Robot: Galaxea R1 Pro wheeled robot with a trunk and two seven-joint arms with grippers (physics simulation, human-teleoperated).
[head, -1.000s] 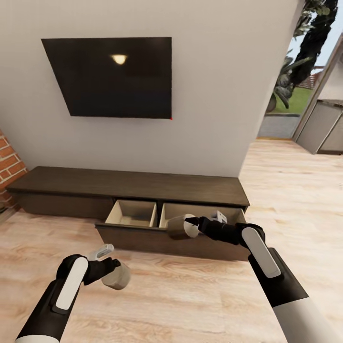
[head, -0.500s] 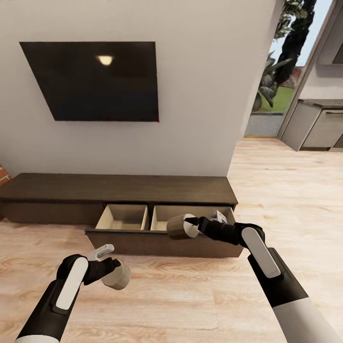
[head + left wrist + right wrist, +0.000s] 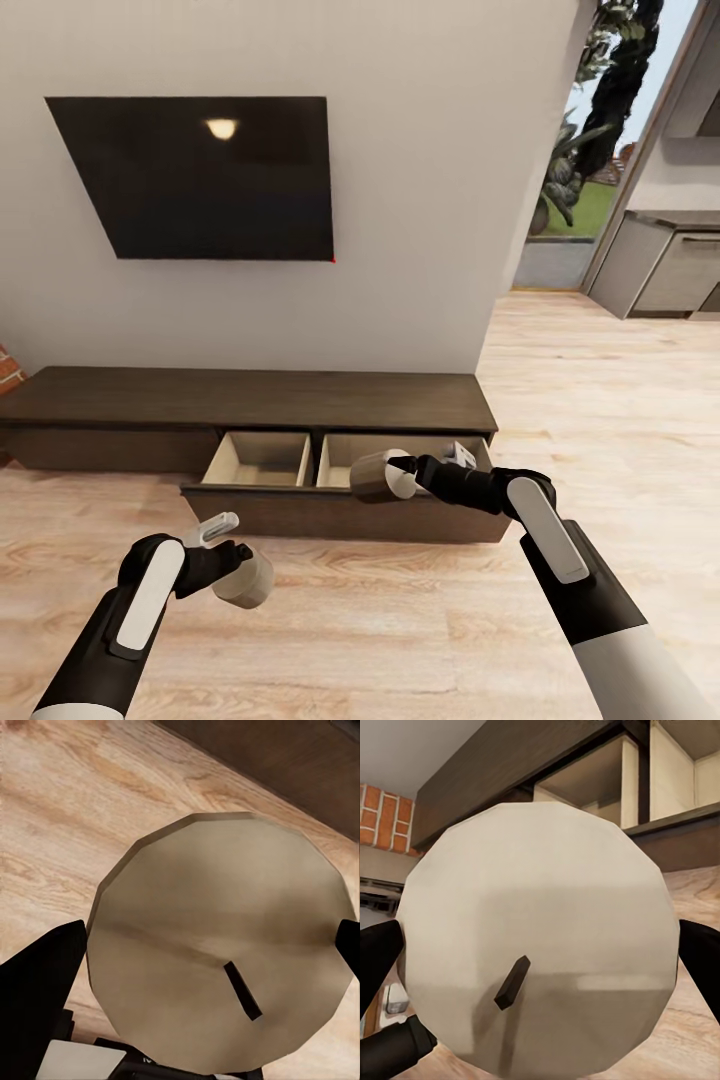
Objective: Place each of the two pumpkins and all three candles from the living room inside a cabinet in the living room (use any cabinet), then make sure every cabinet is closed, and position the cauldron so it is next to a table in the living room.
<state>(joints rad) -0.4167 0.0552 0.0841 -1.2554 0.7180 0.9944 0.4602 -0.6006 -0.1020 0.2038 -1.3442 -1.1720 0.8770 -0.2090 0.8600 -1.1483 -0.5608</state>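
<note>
The right pincer is clamped on a candle, a stubby beige cylinder held on its side with its flat end and dark wick facing the right wrist camera; the black fingertips press against its round wall on either side. That candle hangs in the air over the front edge of the open drawer, whose pale beige inside shows behind it. The left pincer grips a second candle, lower and nearer the robot, above the light wood-plank floor and well short of the cabinet; in the left wrist view its tan end face with a short dark wick sits between two black fingers. The cabinet is a long low dark-brown console against the off-white wall, with a second pulled-out drawer just beside the first, both sharing a dark front panel. Above the console hangs a black TV reflecting a ceiling light. A sliver of red brick shows beside the console's far end, and grey kitchen units stand beyond the doorway.
</note>
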